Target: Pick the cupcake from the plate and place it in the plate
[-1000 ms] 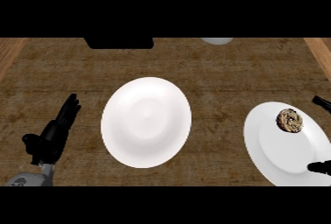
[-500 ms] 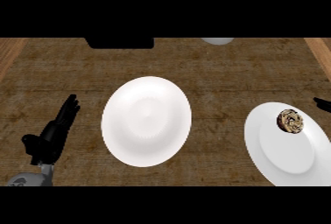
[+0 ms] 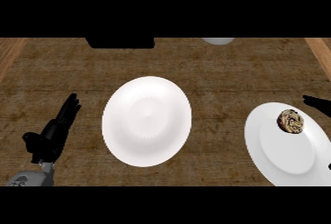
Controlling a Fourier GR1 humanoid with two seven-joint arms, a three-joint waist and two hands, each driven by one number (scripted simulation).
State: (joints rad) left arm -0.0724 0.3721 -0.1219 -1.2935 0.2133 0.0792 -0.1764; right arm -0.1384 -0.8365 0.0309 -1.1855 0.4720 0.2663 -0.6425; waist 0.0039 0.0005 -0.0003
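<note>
The left hand (image 3: 55,133) rests at nine o'clock, fingers straight. The middle plate (image 3: 146,120) is bare. The cupcake (image 3: 291,120) sits at twelve o'clock on the right plate (image 3: 284,153): probably light and crumbly, best held by its sides. The right hand (image 3: 318,103) barely shows; I cannot tell its state.

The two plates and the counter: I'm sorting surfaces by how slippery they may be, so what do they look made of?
Both plates, the middle plate and the right plate bearing the cupcake, look like smooth white ceramic or plastic, plain with soft shading. The counter looks like matte brown wood, from its streaked grain.
</note>
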